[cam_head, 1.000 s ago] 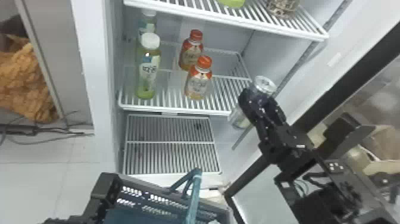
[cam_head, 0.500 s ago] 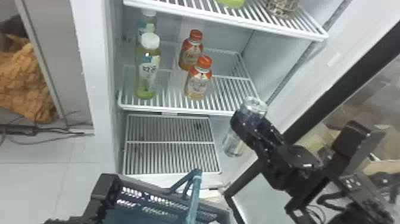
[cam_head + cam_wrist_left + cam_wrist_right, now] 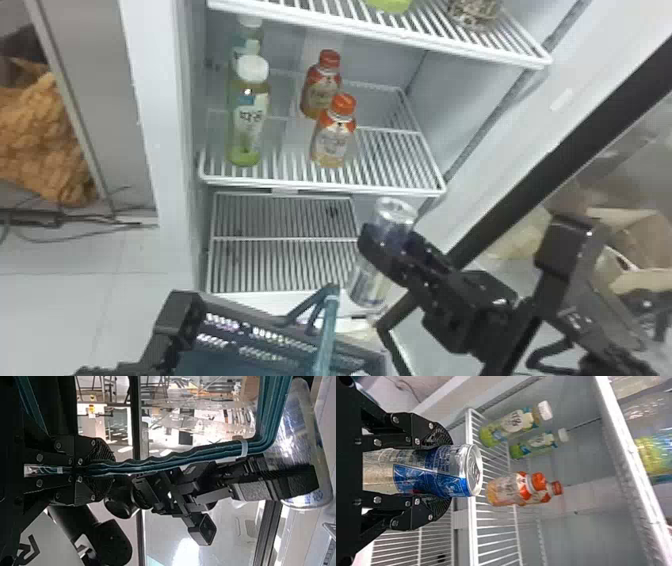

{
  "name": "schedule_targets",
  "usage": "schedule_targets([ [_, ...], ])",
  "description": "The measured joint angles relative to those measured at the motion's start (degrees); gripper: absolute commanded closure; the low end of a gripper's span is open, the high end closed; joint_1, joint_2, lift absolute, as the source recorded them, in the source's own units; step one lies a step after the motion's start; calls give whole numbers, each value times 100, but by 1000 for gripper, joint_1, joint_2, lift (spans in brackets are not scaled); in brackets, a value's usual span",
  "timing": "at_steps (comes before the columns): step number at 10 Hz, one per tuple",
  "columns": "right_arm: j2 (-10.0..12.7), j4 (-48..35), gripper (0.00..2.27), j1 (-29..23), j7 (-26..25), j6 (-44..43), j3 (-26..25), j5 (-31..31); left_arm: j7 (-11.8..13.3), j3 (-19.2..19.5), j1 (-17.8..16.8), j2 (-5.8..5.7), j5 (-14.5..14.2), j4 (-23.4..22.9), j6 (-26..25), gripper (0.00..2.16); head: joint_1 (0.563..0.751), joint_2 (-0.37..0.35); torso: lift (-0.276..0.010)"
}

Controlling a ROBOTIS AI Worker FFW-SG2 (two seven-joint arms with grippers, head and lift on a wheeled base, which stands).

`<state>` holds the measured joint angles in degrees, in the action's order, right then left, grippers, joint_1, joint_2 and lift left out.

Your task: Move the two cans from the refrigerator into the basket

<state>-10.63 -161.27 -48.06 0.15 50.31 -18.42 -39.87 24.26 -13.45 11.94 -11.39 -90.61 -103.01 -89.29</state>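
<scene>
Refrigerator [image 3: 162,125], bottles [image 3: 333,140] on shelf [image 3: 320,186], teal handle [image 3: 327,325] across basket [image 3: 362,352] pinched by left jaws, can [image 3: 370,285] by right jaws

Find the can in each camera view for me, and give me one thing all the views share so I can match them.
Head view: the can is right of centre, lower half.
Left wrist view: the can is far along the handle, near the picture's edge.
Right wrist view: the can is close up, pointing toward the fridge shelf.
Shared landmark: the right end effector, holding it.
</scene>
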Motion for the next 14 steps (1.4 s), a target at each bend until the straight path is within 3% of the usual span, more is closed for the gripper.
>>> schedule_targets([
  [6,0,-93,878,119,20,1483,-101,-275,3,-23,-41,-12,70,81,0,1208,695,-350,-266],
  [8,-3,-94,878,136,29,1601,-101,-282,194,-32,-196,-24,354,282,0,1210,695,-350,-266],
  [12,-21,-5,874,252,140,1990,-89,-362,217,-101,-245,-28,325,323,0,1210,695,-350,-266],
  [14,-34,106,584,334,241,2154,-98,-363,219,-105,-253,-15,307,323,0,1208,695,-350,-266],
])
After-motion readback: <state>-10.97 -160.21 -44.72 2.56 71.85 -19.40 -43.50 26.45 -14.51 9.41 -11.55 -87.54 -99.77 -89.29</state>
